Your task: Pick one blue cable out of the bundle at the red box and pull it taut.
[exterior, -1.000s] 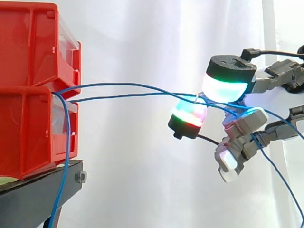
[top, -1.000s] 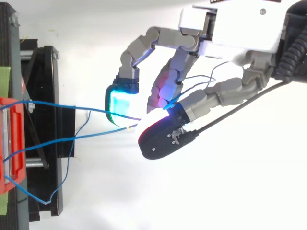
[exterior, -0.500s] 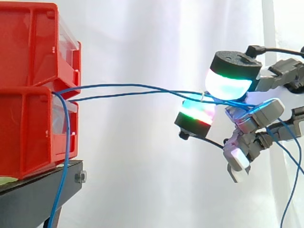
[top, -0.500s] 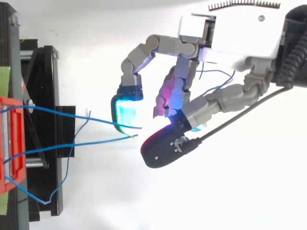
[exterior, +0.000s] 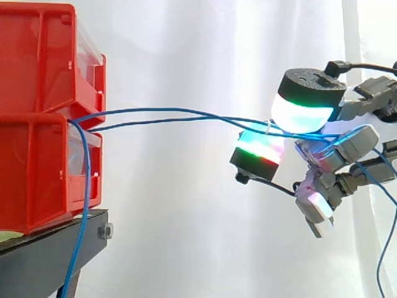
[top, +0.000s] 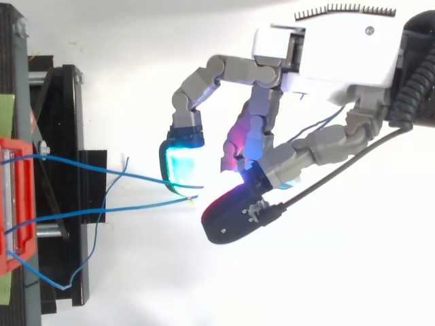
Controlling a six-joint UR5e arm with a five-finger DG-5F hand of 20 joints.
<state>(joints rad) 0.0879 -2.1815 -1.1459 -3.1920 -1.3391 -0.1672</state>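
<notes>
Fingertips [exterior: 303, 110] pinched on blue cables [exterior: 161, 110]

Curled hand [top: 326, 64] has its glowing pads closed together on the strands. Two strands span from there to two stacked red bins [exterior: 37, 68]. A third hangs past the black stand [exterior: 49, 254]. Which strand is actually gripped is unclear.

Two red bins [exterior: 38, 118] and three blue cables [exterior: 175, 111].

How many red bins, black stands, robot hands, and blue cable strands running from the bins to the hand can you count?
Red bins: 2 (upper, lower)
Blue cable strands: 2 (upper, lower)
Black stand: 1
Hand: 1
Total: 6
</notes>
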